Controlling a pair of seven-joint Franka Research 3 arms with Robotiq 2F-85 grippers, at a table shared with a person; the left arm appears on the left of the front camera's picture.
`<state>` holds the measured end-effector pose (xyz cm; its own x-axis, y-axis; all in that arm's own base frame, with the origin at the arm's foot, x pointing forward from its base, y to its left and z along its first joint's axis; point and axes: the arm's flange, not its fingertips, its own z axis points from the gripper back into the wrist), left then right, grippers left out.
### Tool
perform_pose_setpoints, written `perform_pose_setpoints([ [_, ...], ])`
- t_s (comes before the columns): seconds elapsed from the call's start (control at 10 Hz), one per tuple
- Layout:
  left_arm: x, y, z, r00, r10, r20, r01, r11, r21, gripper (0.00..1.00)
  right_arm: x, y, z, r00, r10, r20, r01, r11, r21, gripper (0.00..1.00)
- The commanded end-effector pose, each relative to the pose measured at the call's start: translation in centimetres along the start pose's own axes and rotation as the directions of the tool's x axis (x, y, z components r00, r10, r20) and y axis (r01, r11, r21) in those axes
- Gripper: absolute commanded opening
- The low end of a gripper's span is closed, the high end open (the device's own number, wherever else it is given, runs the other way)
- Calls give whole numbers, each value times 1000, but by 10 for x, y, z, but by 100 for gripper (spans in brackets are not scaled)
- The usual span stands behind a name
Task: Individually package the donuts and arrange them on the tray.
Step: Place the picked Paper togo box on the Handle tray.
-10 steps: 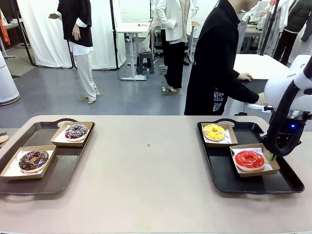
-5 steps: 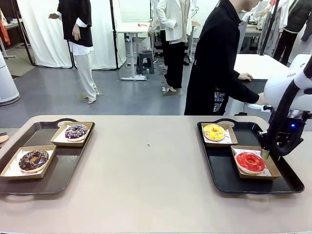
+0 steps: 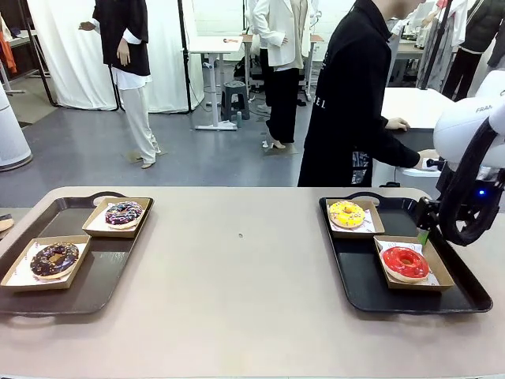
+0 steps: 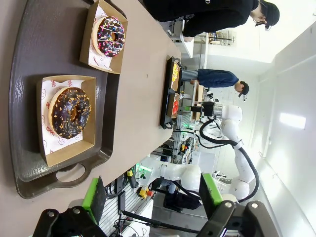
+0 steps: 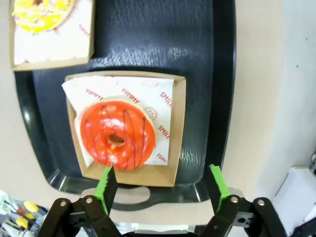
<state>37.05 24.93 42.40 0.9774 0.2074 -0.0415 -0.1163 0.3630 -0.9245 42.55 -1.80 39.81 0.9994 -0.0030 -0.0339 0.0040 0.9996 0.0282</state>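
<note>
Two black trays hold the donuts, each in its own open cardboard box on printed paper. On the right tray [image 3: 359, 276] sit the yellow sprinkled donut [image 3: 347, 214] and, nearer, the glossy red donut [image 3: 404, 261]. My right gripper [image 3: 424, 230] hangs open just above and behind the red donut's box, touching nothing. The right wrist view looks down on the red donut [image 5: 117, 134] beyond the open right gripper [image 5: 162, 182]. The left tray [image 3: 102, 276] carries the purple-black sprinkled donut [image 3: 124, 213] and the dark chocolate donut [image 3: 54, 260]. My left gripper [image 4: 153, 192] is open, back from the chocolate donut [image 4: 70, 112].
A person in black [image 3: 347, 95] stands behind the far edge of the table, turned away, with a hand on another table. Bare tabletop [image 3: 245, 268] stretches between the two trays.
My right gripper has opened and let go of the red donut's box, which has settled flat on the tray. The gripper has lifted.
</note>
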Motion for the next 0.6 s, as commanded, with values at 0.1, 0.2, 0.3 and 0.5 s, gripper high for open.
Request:
perform_pose_setpoints([
  [0.1, -1, -2, 2, 1000, 7, 4, -7, 1000, -1, 100, -30, 10, 35, 996, 82, 27, -82, 997, -1, 100],
  [0.2, -1, -2, 2, 1000, 7, 4, -7, 1000, -1, 100, -37, 13, 49, 994, 95, 50, -94, 995, -14, 100],
  [0.3, -1, -2, 2, 1000, 7, 4, -7, 1000, -1, 100, -43, 17, 61, 993, 102, 63, -100, 994, -34, 100],
  [0.5, -1, -2, 2, 1000, 7, 4, -7, 1000, -1, 100, -28, 24, 63, 994, 79, 75, -72, 993, -90, 100],
])
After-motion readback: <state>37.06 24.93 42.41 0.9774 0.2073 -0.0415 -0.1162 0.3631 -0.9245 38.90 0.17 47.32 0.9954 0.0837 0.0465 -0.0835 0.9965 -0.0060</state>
